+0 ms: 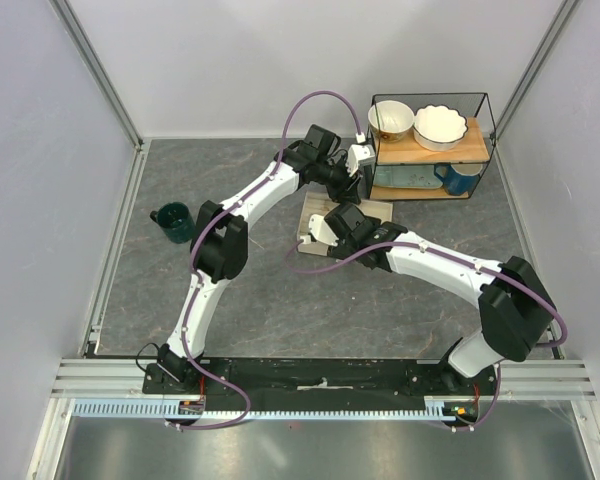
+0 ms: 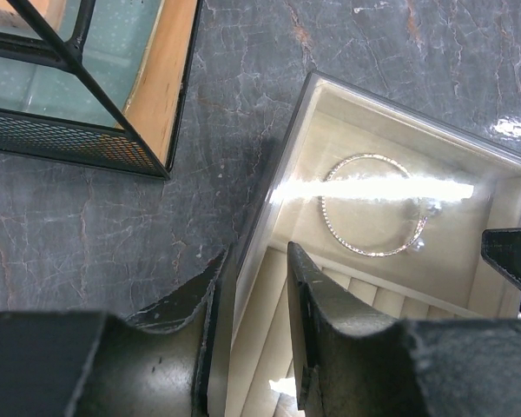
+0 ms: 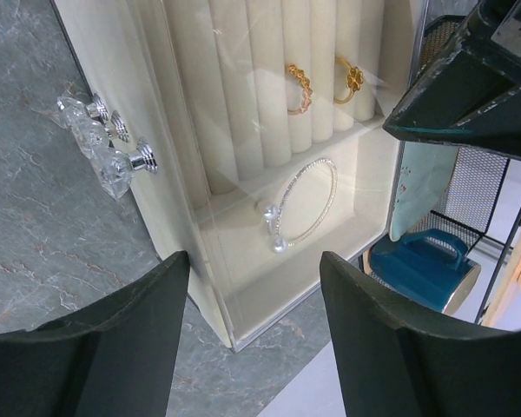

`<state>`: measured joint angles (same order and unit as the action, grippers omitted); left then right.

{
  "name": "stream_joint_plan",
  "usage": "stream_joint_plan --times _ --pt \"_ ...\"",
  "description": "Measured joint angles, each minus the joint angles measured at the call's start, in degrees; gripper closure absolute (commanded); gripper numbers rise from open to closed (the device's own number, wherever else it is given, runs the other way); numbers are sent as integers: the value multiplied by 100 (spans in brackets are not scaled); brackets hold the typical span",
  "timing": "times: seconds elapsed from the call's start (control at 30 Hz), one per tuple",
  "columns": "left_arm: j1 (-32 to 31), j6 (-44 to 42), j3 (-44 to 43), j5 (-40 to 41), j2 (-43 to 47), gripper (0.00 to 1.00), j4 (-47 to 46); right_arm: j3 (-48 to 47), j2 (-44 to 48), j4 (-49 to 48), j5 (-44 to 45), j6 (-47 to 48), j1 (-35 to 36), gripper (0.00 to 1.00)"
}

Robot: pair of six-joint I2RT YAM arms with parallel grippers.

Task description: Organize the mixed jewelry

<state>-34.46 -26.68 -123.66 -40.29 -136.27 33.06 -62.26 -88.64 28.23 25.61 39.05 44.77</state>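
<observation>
The beige slotted tray box [image 1: 378, 210] lies on the table beside the rack. Inside it are the thin silvery hoop with pearl ends [image 3: 272, 214], also in the left wrist view [image 2: 371, 254], and two gold-brown rings [image 3: 300, 87] [image 3: 352, 80] set in the slots. A clear pane with glare covers the tray. My left gripper [image 2: 253, 265] is at the box's far end [image 1: 360, 185], its jaws narrow and astride the box's clear lid edge [image 2: 399, 109]. My right gripper [image 3: 253, 261] hovers open and empty above the box's hoop compartment [image 1: 320, 232].
A black wire rack [image 1: 430, 150] with two bowls [image 1: 391, 120] and a blue mug [image 1: 458, 178] stands right behind the box, close to my left gripper. A green mug [image 1: 173, 220] sits at the left. Crystal knobs [image 3: 104, 143] stick out of the box's side.
</observation>
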Motion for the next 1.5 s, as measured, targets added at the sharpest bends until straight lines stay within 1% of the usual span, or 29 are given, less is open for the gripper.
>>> stream_joint_plan --times 0.57,0.83,0.9,0.93,1.0,1.1,1.13,1.33,1.4,1.43,1.47,1.5 --pt "48 -11 468 26 269 66 -212 0 -17 2 -31 68 -2 31" --pt "74 -9 656 61 409 65 -210 0 -9 61 -83 46 -2 29" --pt "74 -9 697 94 457 63 -146 -2 22 116 -138 15 -13 28" --pt "79 -9 715 101 476 62 -120 -2 42 140 -168 -11 -20 25" --pt "83 -4 745 101 516 60 -28 -13 111 227 -260 -96 -48 22" --pt "85 9 835 101 623 56 162 -63 264 417 -439 -271 -76 15" --pt "85 15 881 114 671 54 236 -81 343 476 -511 -334 -79 2" --pt "170 208 1226 319 1047 41 612 -181 1036 629 -743 -662 -90 2" --pt "256 337 1375 450 1248 39 695 -205 1298 599 -748 -758 -125 2" --pt "328 435 1502 514 1403 35 678 -219 1410 570 -743 -804 -170 2" --pt "431 625 1735 601 1711 34 643 -243 1499 535 -730 -855 -243 2" --pt "551 686 1790 627 1832 33 629 -271 1572 485 -719 -918 -343 2"
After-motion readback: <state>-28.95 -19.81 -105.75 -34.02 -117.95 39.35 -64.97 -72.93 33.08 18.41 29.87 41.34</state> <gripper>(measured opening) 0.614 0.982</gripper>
